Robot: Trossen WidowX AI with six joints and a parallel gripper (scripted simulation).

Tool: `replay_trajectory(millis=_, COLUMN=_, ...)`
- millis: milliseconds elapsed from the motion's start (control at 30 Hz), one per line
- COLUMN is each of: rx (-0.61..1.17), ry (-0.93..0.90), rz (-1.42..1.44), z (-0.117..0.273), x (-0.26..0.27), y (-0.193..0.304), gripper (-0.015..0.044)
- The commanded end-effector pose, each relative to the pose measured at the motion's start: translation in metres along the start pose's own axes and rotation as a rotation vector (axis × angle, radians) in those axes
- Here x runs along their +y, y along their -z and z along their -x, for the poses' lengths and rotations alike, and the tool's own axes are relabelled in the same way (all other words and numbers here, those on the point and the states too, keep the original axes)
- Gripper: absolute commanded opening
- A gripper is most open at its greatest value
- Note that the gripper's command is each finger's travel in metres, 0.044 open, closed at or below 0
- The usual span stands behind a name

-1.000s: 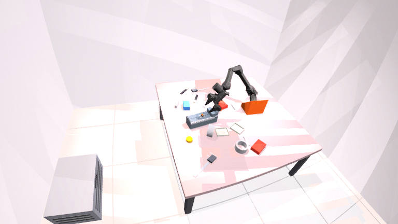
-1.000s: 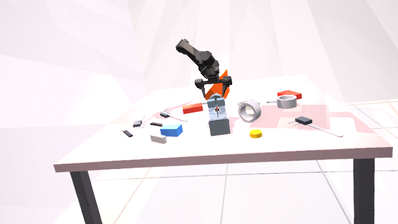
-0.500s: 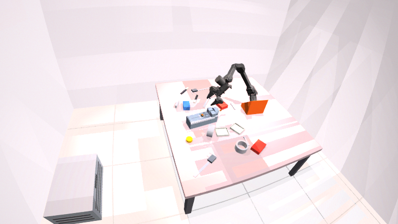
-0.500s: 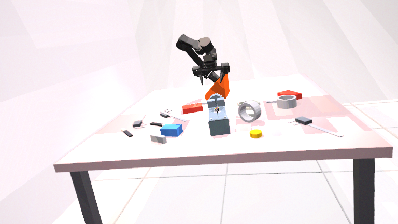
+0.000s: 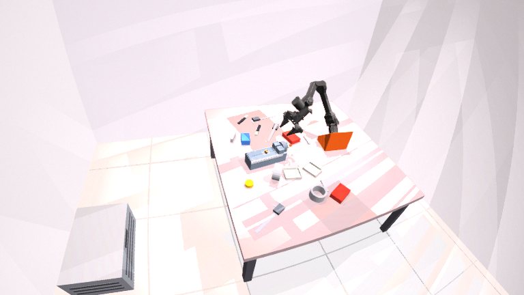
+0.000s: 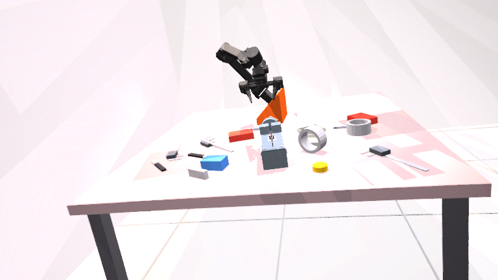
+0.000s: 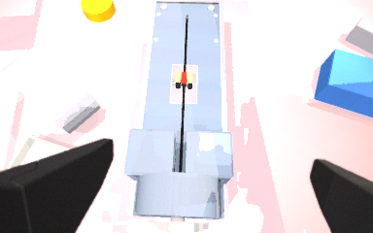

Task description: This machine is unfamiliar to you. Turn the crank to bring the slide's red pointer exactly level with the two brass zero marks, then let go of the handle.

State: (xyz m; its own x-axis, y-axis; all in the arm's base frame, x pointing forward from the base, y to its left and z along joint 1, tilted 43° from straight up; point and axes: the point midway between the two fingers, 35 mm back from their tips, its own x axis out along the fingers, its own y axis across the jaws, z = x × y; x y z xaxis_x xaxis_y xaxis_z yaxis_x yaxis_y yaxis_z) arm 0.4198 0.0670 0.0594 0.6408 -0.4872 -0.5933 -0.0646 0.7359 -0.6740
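Note:
The blue-grey machine [image 5: 266,159] [image 6: 274,159] [image 7: 160,109] lies on the table, with a dark slot along its top. In the wrist view the red pointer [image 7: 184,78] sits between the two brass marks, the left mark [image 7: 178,77] and the right mark [image 7: 190,77], and looks about level with them. A small orange bit shows midway along the machine's top; in the wrist view only a stub of shaft shows at the rounded end. My gripper [image 5: 284,130] [image 6: 262,100] [image 7: 210,157] is open and empty, above and beyond that end, touching nothing visible.
An orange panel [image 5: 336,141] [image 6: 279,108] stands near the arm's base. A red block [image 5: 291,137] [image 6: 240,135] lies near the crank end. A blue block [image 5: 245,138] [image 6: 214,162] [image 7: 347,87], a yellow disc [image 5: 249,183] [image 6: 320,167] [image 7: 98,11] and a grey ring [image 6: 301,144] flank the machine.

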Motion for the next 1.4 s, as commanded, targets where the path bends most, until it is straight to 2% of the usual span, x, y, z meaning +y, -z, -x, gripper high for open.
replay_trajectory(millis=0, rx=-0.01, ry=-0.018, rz=0.017, z=0.01, x=-0.002, y=0.014, gripper=0.044)
replay_trajectory(millis=333, rx=-0.032, ry=-0.049, rz=0.048, z=0.028, x=-0.005, y=0.044, gripper=0.044)
replay_trajectory(millis=933, rx=-0.032, ry=-0.048, rz=0.05, z=-0.036, x=-0.005, y=0.104, gripper=0.044)
replay_trajectory(millis=1367, rx=-0.031, ry=-0.047, rz=0.051, z=-0.05, x=-0.005, y=0.117, gripper=0.044)
